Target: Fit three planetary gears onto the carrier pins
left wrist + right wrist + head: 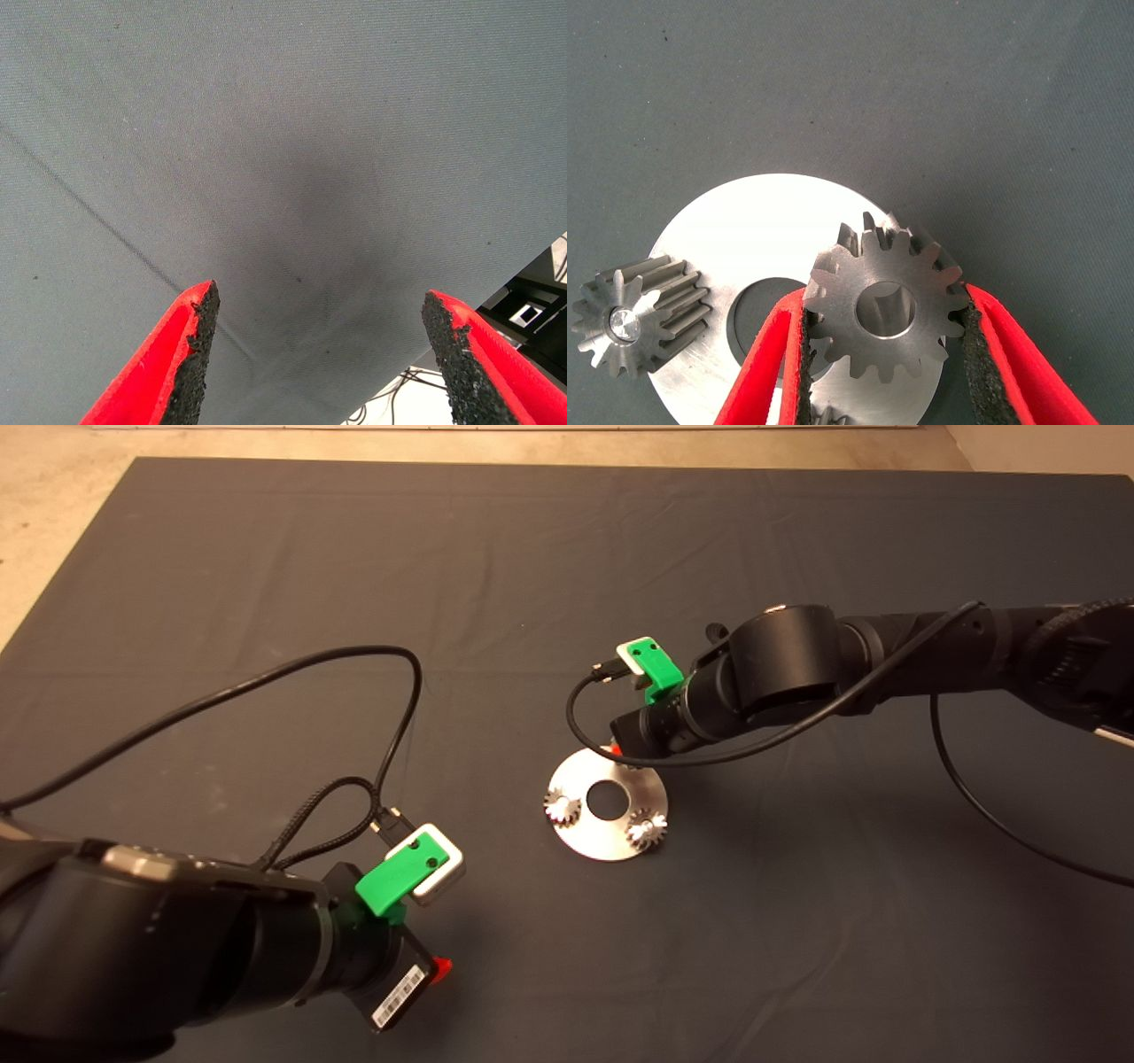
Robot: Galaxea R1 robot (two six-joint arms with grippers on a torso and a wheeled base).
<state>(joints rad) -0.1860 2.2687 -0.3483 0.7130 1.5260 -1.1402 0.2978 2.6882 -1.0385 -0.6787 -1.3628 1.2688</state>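
The right gripper (881, 372) is reached in over the far rim of the silver disc (592, 837), its fingers (764, 376) clamped on a planetary gear (883, 305), seemingly above the hidden third pin. Two gears (562, 807) are seated on carrier pins (625, 323). The left gripper (319, 354) is held low near the surface's near edge, fingers spread over bare mat (266, 133).

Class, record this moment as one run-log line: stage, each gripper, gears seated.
stage: third gear above disc | right gripper: shut on gear | left gripper: open, idle over mat | seated gears: two

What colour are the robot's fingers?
Red fingers with black pads, clearest in the right wrist view.
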